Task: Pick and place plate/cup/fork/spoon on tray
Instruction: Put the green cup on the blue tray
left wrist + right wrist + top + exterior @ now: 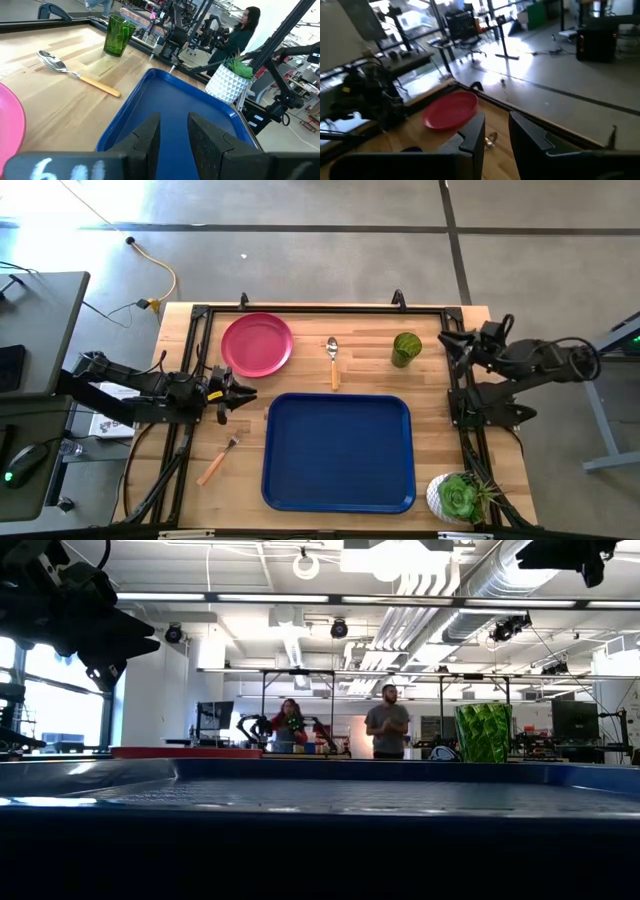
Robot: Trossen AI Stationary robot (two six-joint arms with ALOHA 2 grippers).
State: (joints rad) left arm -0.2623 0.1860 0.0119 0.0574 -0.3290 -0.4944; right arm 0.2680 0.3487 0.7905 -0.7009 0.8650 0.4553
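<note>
High view: nothing's on the tray (338, 452) yet. Plate (257, 344), spoon (333, 361), cup (406, 348) sit above it, fork (218, 460) lower left. Both grippers, left (246, 394) and right (447, 343), hang spread and empty, probably just parked.

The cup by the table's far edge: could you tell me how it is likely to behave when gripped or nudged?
The cup stands upright, taller than wide, so a sideways nudge would probably tip it. Its round wall suggests it would roll once down. It looks translucent and thin, so likely light, and its ribbed, glossy side may slip in the tool.
</note>
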